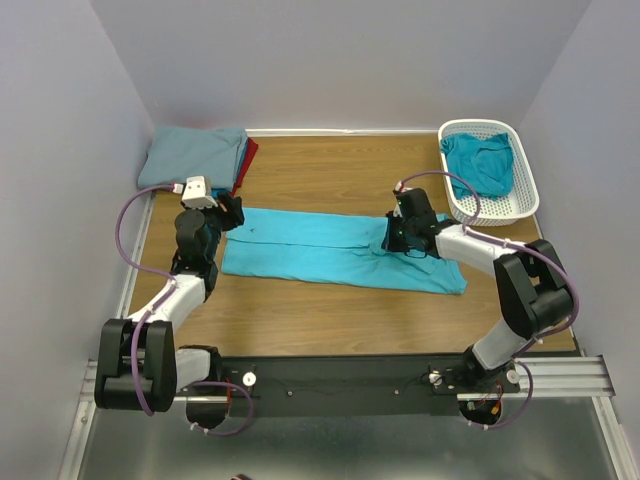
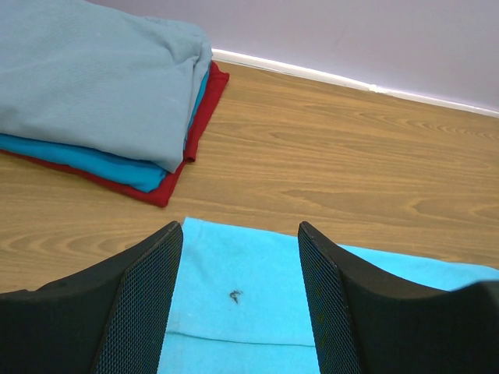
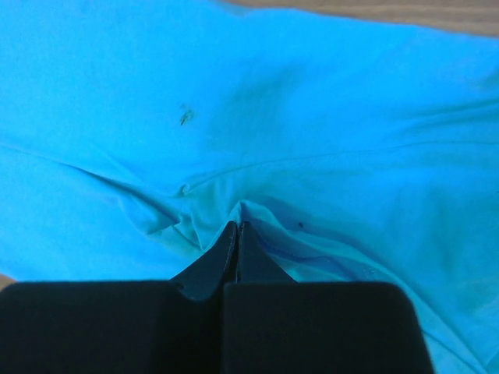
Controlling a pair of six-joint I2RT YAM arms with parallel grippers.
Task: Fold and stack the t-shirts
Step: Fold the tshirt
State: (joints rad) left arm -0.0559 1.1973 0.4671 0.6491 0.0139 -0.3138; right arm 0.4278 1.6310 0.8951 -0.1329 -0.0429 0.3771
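Far left, beyond the left gripper [image 1: 228, 212] and to its left: folded pile at the back corner of the bench [image 1: 330, 170]. From the top view, a grey-blue t-shirt [image 1: 195, 152] over a red t-shirt [image 1: 247, 160], with a little of a blue t-shirt between. From the left wrist view, three layers: grey-blue t-shirt [image 2: 93, 78] on top, blue t-shirt [image 2: 101, 164] in the middle, red t-shirt [image 2: 207, 101] beneath.

Left gripper [image 2: 240, 227]: stands wide open, holds nothing. Sits at the left end of the turquoise t-shirt [image 1: 330, 255]. Between the fingers [image 2: 144, 304] in the wrist view: the turquoise t-shirt [image 2: 249, 273], its far edge on bare bench [image 2: 351, 156], and a dark speck [image 2: 235, 294] on the cloth. Well above the cloth, not touching it.

Between the two grippers: turquoise t-shirt spread flat as a long band across the bench.

Right gripper [image 1: 392, 240]: down on the right part of the band. From above, jaws hidden under the wrist. From the right wrist view, right gripper [image 3: 238, 226] fully closed, tips together, pinching a small pucker of the turquoise t-shirt [image 3: 312, 101], creases running out from the tips. Dark speck [image 3: 185, 117] ahead of the tips, to their left.

Beyond the right gripper, to its right: white lattice basket [image 1: 520, 200] with a teal t-shirt [image 1: 485, 160] bunched inside, seen only from above.
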